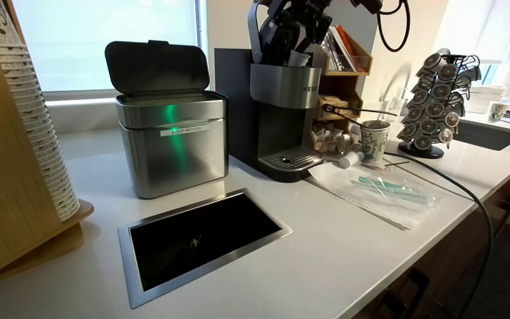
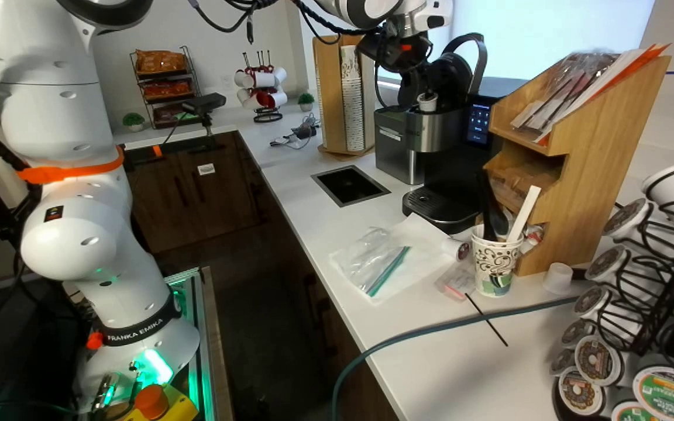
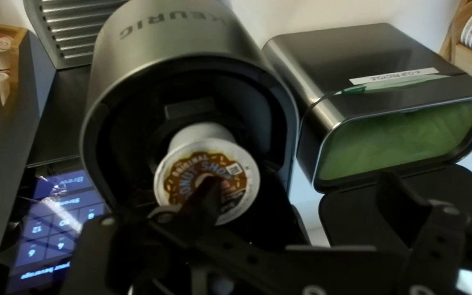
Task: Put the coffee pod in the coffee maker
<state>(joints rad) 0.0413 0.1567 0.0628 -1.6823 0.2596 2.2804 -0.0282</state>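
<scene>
The coffee maker [image 1: 285, 86] is tall and black with a silver-grey band; it also shows in an exterior view [image 2: 439, 131] and from above in the wrist view [image 3: 174, 37]. Its top is open with the handle raised. The white coffee pod [image 3: 207, 157] with a brown lid label sits tilted at the opening; both exterior views show it [image 1: 298, 58] [image 2: 427, 104]. I cannot tell how deep it sits. My gripper [image 3: 305, 192] is open. One finger overlaps the pod's lid in the wrist view; whether it touches is unclear. The other finger is off to the right, apart from the pod.
A steel recycle container [image 1: 175, 150] with its lid up stands beside the coffee maker. A counter cutout [image 1: 206, 237] lies in front. A wooden organizer [image 2: 594, 175], a paper cup with utensils [image 2: 495, 263], a plastic bag [image 2: 372, 263] and a pod rack [image 1: 436, 102] stand around.
</scene>
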